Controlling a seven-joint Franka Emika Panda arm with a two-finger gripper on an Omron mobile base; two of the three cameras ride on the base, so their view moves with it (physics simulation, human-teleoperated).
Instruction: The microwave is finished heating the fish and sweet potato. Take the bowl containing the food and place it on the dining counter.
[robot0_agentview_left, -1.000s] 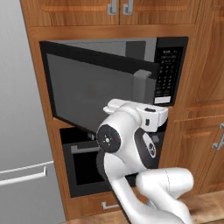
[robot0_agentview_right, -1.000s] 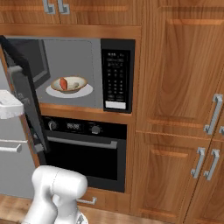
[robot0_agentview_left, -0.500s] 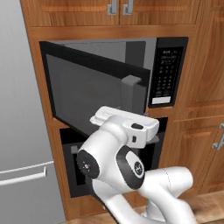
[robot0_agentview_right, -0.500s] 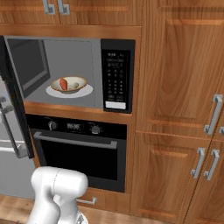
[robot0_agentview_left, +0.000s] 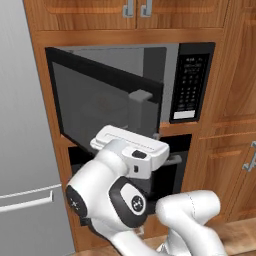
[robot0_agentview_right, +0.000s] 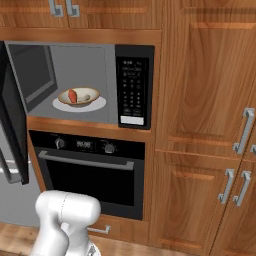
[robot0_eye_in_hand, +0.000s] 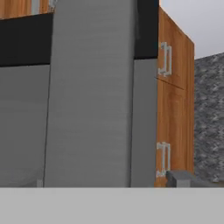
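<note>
Microwave (robot0_agentview_right: 80, 80) door swung wide, bowl (robot0_agentview_right: 78, 96) (fish and sweet potato inside) sits on the turntable; with jaws apart, reach in level and grip the rim without tipping.

Warm brown wood cabinets (robot0_agentview_right: 200, 100) fill the wall, with grey bar handles (robot0_agentview_right: 243, 131) on the tall doors. A black oven (robot0_agentview_right: 90, 172) with knobs sits low in the cabinetry. The microwave door's grey handle (robot0_agentview_left: 25, 150) stands straight ahead of the gripper, close up. Past it, farther off, perhaps a speckled grey wall (robot0_eye_in_hand: 209, 113). The floor (robot0_agentview_right: 15, 240) is wood.
</note>
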